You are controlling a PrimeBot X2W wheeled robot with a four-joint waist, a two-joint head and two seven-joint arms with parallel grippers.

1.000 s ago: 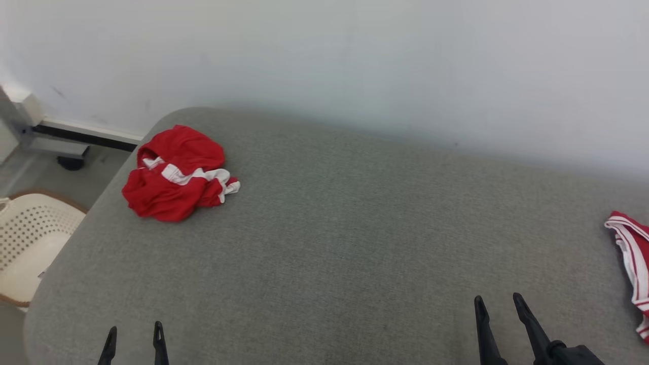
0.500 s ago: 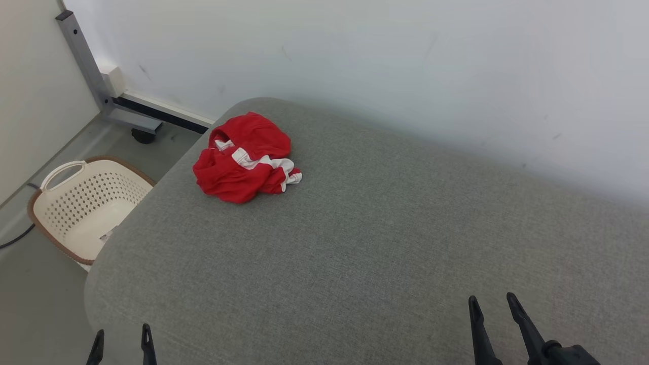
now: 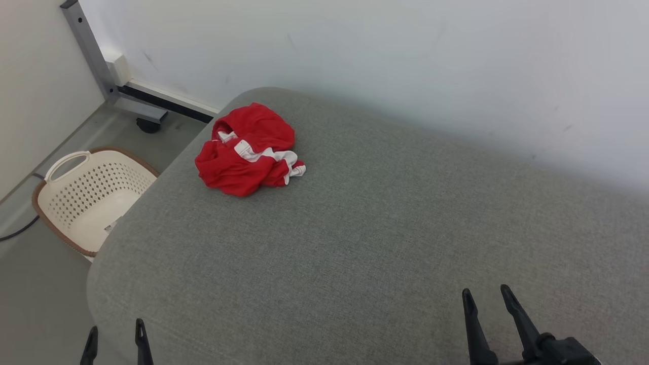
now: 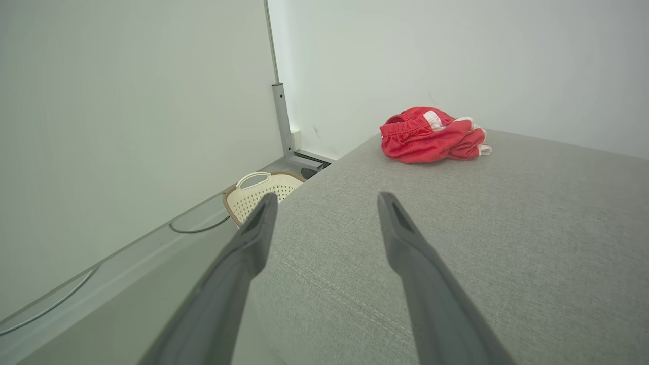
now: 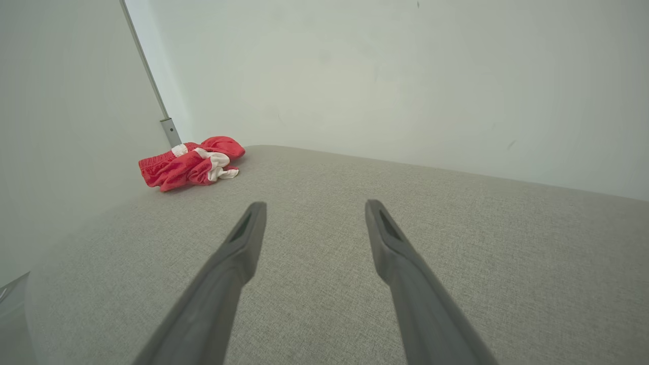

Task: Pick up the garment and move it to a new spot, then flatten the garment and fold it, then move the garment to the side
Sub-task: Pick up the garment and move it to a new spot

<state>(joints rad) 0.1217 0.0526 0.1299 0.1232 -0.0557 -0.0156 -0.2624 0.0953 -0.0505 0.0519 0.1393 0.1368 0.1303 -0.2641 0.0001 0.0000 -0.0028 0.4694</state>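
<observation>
A crumpled red garment (image 3: 247, 150) with white trim lies near the far left corner of the grey fabric surface (image 3: 355, 223). It also shows in the left wrist view as a red garment (image 4: 431, 135) ahead and to the right, and in the right wrist view as a red garment (image 5: 190, 162) far off to the left. My left gripper (image 3: 115, 332) hangs open by the near left corner, well short of the cloth. My right gripper (image 3: 485, 298) is open above the near right part of the surface. Both hold nothing.
A cream perforated laundry basket (image 3: 83, 197) stands on the floor to the left of the surface. A grey metal post (image 3: 91, 56) on a wheeled base stands by the white wall behind it. A dark cable (image 3: 17, 230) runs along the floor.
The head camera has swung left, so the whole picture shifted right; the second red garment at the right edge left the frame and the basket came more fully into view. Both grippers stay open.
</observation>
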